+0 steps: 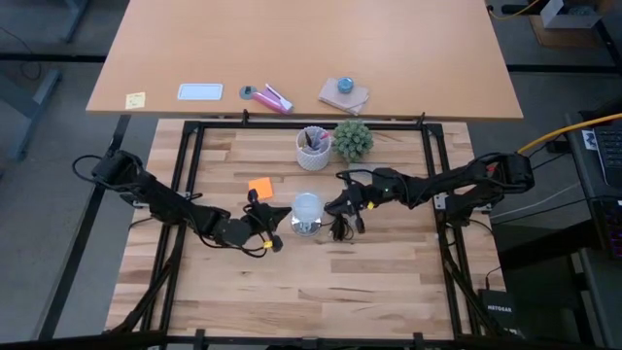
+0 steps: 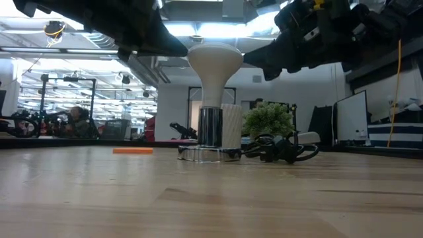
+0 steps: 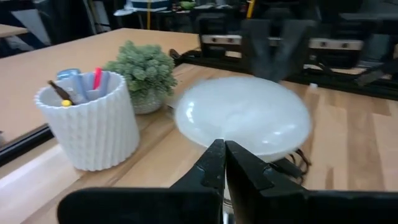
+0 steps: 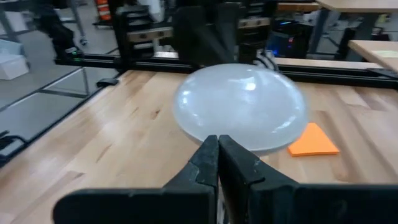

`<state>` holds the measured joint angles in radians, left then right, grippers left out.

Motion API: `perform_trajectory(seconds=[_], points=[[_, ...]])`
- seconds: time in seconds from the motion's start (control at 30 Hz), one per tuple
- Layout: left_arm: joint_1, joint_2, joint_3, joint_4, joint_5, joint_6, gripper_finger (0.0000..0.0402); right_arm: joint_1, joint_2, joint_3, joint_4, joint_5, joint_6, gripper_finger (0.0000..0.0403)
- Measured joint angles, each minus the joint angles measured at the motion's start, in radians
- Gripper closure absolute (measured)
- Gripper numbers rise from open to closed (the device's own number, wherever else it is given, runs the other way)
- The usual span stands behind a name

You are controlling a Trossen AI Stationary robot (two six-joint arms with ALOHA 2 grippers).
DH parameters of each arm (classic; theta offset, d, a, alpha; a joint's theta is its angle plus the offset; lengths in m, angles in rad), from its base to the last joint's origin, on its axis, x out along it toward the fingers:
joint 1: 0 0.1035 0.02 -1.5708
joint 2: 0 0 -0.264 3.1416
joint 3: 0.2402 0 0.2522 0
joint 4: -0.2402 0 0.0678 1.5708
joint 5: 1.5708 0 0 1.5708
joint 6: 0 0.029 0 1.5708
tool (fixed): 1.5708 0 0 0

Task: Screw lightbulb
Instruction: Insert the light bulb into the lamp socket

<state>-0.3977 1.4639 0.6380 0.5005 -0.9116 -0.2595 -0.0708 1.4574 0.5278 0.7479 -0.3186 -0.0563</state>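
The frosted white lightbulb (image 1: 307, 205) stands upright with its screw base in the shiny metal socket (image 2: 210, 127), which stands on its round disc (image 2: 201, 154) on the table. My left gripper (image 1: 285, 217) is shut, its tips at the dome's left side; the left wrist view shows the shut tips (image 3: 222, 151) just before the dome (image 3: 244, 115). My right gripper (image 1: 329, 208) is shut at the dome's right side; the right wrist view shows its tips (image 4: 217, 144) before the dome (image 4: 241, 106). In the low view both arms reach in from either side of the dome (image 2: 215, 58). My left gripper's shut tips (image 3: 214, 149) stand at the left side of the dome's wide upper part, slanting down from the table's left; I cannot tell whether they touch it. My right gripper's shut tips (image 4: 210, 144) stand likewise at the dome's right side; whether they touch cannot be told.
A white ribbed cup (image 1: 313, 148) with pens and a small green plant (image 1: 354, 139) stand behind the bulb. An orange note (image 1: 260, 188) lies to its left. The socket's black cord (image 1: 342, 229) lies coiled to its right. Black frame rails (image 1: 190, 175) border the table.
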Motion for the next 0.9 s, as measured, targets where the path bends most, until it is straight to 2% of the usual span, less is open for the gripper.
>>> perform_trajectory(seconds=[0.33, 0.5, 0.6, 0.7, 0.77, 0.9], points=[[0.000, 0.000, 0.002, 0.009, -0.110, -0.005, 0.0396, 0.000, 0.001, 0.000, 0.016, -0.024, 0.000, 0.0391], [-0.023, -0.016, 0.002, 0.014, -0.162, 0.053, 0.0396, 0.000, -0.015, 0.000, 0.050, -0.024, -0.005, 0.0391], [-0.051, -0.045, 0.002, 0.017, -0.162, 0.066, 0.0396, 0.000, -0.043, 0.001, 0.060, 0.033, -0.032, 0.0391], [-0.082, -0.065, 0.002, 0.017, -0.129, 0.067, 0.0396, -0.001, -0.069, 0.001, 0.060, 0.169, -0.057, 0.0391], [-0.096, -0.068, 0.002, 0.017, -0.067, 0.060, 0.0396, -0.001, -0.074, 0.001, 0.072, 0.244, -0.057, 0.0391], [-0.095, -0.049, 0.002, 0.016, 0.091, 0.002, 0.0396, -0.002, -0.058, 0.002, 0.078, 0.286, -0.057, 0.0391]])
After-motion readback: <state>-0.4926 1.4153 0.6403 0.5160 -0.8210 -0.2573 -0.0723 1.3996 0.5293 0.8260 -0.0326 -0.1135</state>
